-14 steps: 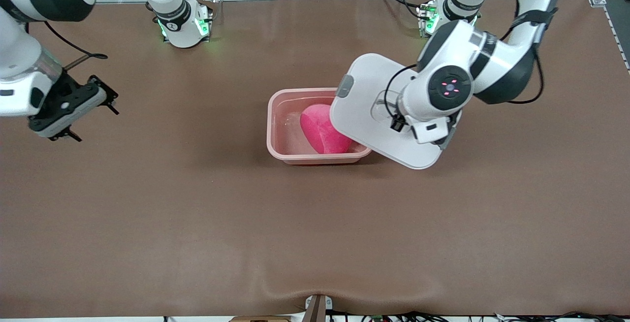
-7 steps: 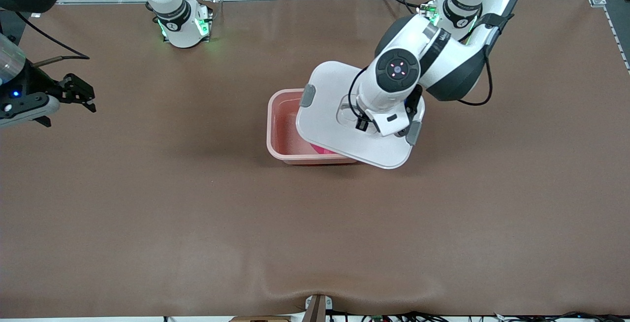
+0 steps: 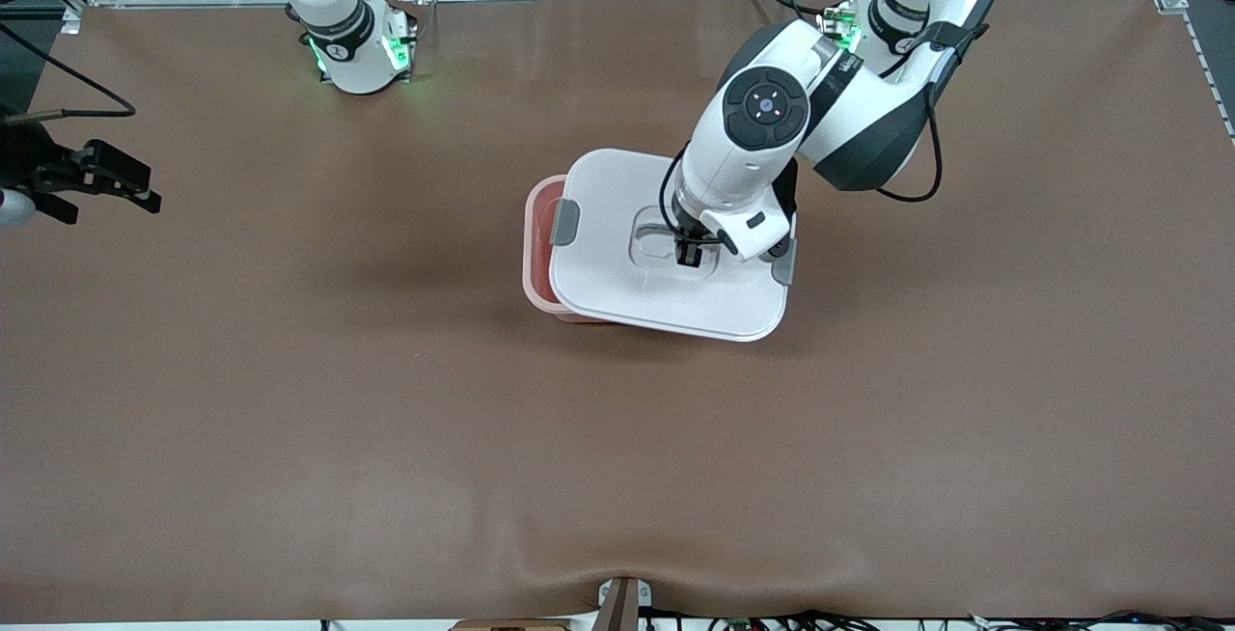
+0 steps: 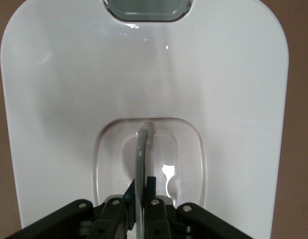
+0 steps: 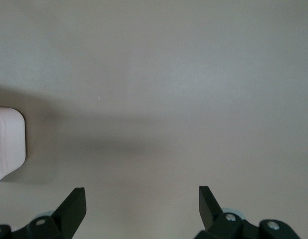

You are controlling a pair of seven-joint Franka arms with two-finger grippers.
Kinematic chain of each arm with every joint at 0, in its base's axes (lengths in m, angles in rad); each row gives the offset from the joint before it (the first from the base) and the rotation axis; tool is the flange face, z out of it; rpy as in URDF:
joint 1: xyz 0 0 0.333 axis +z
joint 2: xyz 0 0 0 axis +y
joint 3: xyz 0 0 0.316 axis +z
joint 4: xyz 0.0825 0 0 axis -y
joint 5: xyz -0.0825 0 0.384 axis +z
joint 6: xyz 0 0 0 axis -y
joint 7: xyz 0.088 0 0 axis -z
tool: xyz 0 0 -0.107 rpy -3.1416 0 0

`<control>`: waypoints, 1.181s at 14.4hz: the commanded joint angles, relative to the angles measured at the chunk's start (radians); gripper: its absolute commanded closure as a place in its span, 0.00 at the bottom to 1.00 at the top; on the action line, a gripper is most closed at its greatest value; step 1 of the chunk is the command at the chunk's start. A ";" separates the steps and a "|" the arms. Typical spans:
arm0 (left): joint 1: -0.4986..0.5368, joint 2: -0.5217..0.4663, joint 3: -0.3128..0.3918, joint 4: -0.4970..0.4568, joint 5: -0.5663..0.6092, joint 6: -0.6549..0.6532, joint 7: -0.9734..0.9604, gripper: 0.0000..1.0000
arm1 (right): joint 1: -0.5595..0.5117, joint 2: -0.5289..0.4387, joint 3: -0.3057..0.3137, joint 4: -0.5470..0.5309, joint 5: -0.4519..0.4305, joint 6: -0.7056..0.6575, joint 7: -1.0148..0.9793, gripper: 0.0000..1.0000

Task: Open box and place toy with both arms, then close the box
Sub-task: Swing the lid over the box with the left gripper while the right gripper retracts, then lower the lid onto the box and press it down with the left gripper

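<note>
My left gripper [image 3: 687,255] is shut on the clear centre handle [image 4: 140,149] of the white lid [image 3: 617,293] and holds the lid over the pink box [image 3: 536,245]. The lid sits offset toward the left arm's end, so only a strip of the box's rim shows. The lid fills the left wrist view [image 4: 69,99], with a grey side clip [image 4: 146,7] at its edge. The toy is hidden under the lid. My right gripper [image 3: 106,178] is open and empty over the right arm's end of the table; its fingers [image 5: 74,204] are spread wide in the right wrist view.
The brown table mat [image 3: 386,419] lies around the box. The arm bases [image 3: 357,47] stand at the table's back edge. One end of the pink box shows at the edge of the right wrist view.
My left gripper has carried the lid from beside the box to over it, covering the toy. My right arm has drawn back toward its end of the table.
</note>
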 commanded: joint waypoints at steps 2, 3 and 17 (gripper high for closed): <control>-0.024 0.021 0.008 0.031 0.049 0.004 -0.027 1.00 | 0.004 0.024 0.003 0.035 0.006 -0.053 0.033 0.00; -0.026 0.021 0.008 0.031 0.049 0.004 -0.030 1.00 | 0.004 0.024 0.002 0.035 0.006 -0.059 0.033 0.00; -0.067 0.037 0.014 0.046 0.083 0.018 -0.220 1.00 | 0.004 0.035 0.003 0.052 -0.050 -0.105 0.036 0.00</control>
